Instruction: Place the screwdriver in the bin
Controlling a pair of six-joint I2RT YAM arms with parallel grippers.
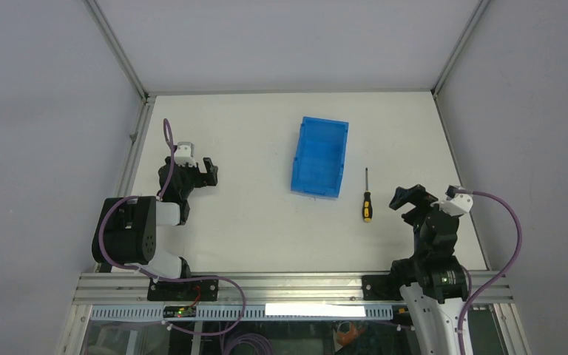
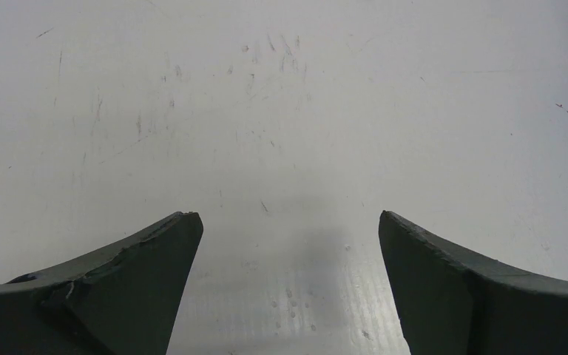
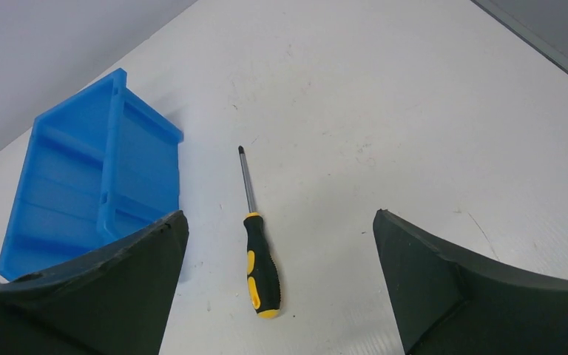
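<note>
The screwdriver (image 1: 367,197), with a black-and-yellow handle and a thin dark shaft, lies flat on the white table just right of the blue bin (image 1: 319,156), shaft pointing away from the arms. In the right wrist view the screwdriver (image 3: 259,255) lies ahead, between the spread fingers, with the bin (image 3: 89,177) to its left. My right gripper (image 1: 408,198) is open and empty, right of the screwdriver and apart from it. My left gripper (image 1: 208,170) is open and empty at the table's left, far from both; its wrist view shows only bare table.
The white table (image 1: 266,222) is walled by grey panels at the back and sides, with a metal rail (image 1: 288,285) along the near edge. Purple cables loop off both arms.
</note>
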